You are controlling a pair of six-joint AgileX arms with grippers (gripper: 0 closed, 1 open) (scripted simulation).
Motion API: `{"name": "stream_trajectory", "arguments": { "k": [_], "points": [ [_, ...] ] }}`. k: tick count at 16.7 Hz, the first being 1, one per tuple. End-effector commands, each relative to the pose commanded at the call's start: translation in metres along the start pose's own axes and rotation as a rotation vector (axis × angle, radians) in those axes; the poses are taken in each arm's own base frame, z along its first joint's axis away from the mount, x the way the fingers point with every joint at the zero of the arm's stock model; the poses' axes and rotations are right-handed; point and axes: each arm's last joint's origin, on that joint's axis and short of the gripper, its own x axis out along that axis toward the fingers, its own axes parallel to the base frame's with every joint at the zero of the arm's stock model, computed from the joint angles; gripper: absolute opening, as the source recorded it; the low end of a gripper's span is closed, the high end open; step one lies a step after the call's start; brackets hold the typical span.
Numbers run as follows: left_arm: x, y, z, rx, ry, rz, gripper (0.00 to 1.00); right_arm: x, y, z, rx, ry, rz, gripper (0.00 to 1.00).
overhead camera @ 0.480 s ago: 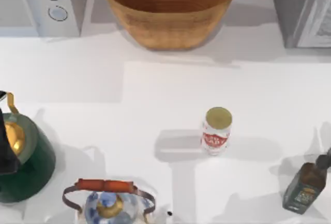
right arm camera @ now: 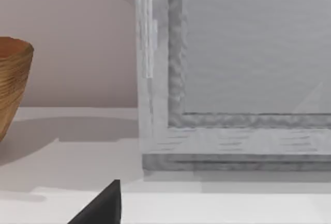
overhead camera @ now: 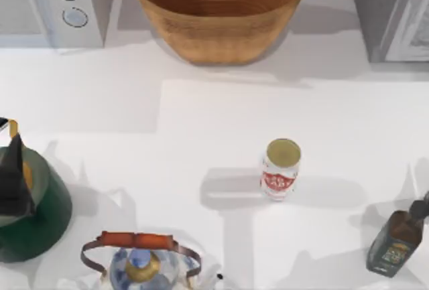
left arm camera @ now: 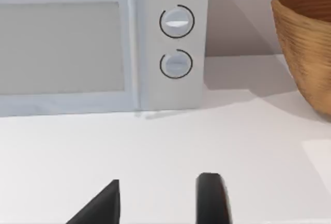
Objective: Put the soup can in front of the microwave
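- Overall, one white desk [overhead camera: 201, 116] carries everything.
- One grey box [overhead camera: 392, 12] stands at the back right corner; the right wrist view shows its framed front panel [right arm camera: 248, 74] close up.
- One microwave [overhead camera: 50, 5] stands at the back left corner. From above, two round dials show on its side panel; the left wrist view adds its door window [left arm camera: 62, 48] beside those dials.
- One wicker bowl [overhead camera: 220, 10] sits at the back, between microwave and box; both wrist views catch an edge of it.
- Two kettles stand at the front left: a green kettle [overhead camera: 47, 216] at the left edge, and a blue-and-white kettle [overhead camera: 141, 263] with an orange handle beside it.
- One dark bottle [overhead camera: 393, 242] stands at the front right.
- One soup can [overhead camera: 280, 168] stands upright right of centre, well apart from the microwave and from both arms.
- Left gripper [overhead camera: 13, 179] hangs over the green kettle; in the left wrist view its fingers [left arm camera: 212, 198] stand apart with nothing between them.
- Right gripper: one dark fingertip [right arm camera: 101, 206] shows in the right wrist view, and I cannot tell how its fingers stand.
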Motion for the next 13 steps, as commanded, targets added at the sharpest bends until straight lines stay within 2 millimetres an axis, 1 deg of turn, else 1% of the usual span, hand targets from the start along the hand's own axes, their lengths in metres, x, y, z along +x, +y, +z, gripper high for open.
{"name": "stream_trajectory", "arguments": {
  "k": [2,4,5,7,9,10,11,13],
  "points": [
    [0.004,-0.007,0.029,0.011,0.111,-0.058,1.0,0.0,0.0,0.0,0.0,0.0,0.0,1.0],
    [0.016,-0.017,0.065,0.03,0.237,-0.123,1.0,0.0,0.0,0.0,0.0,0.0,0.0,1.0],
    [0.025,-0.025,0.084,0.044,0.305,-0.156,1.0,0.0,0.0,0.0,0.0,0.0,0.0,1.0],
    [0.052,-0.045,0.119,0.08,0.447,-0.224,1.0,0.0,0.0,0.0,0.0,0.0,0.0,1.0],
    [0.088,-0.073,0.146,0.127,0.591,-0.287,1.0,0.0,0.0,0.0,0.0,0.0,0.0,1.0],
    [0.107,-0.091,0.155,0.155,0.663,-0.317,1.0,0.0,0.0,0.0,0.0,0.0,0.0,1.0],
    [0.127,-0.111,0.161,0.185,0.732,-0.344,1.0,0.0,0.0,0.0,0.0,0.0,0.0,1.0],
    [0.164,-0.155,0.163,0.251,0.866,-0.391,1.0,0.0,0.0,0.0,0.0,0.0,0.0,1.0]
  ]
}}
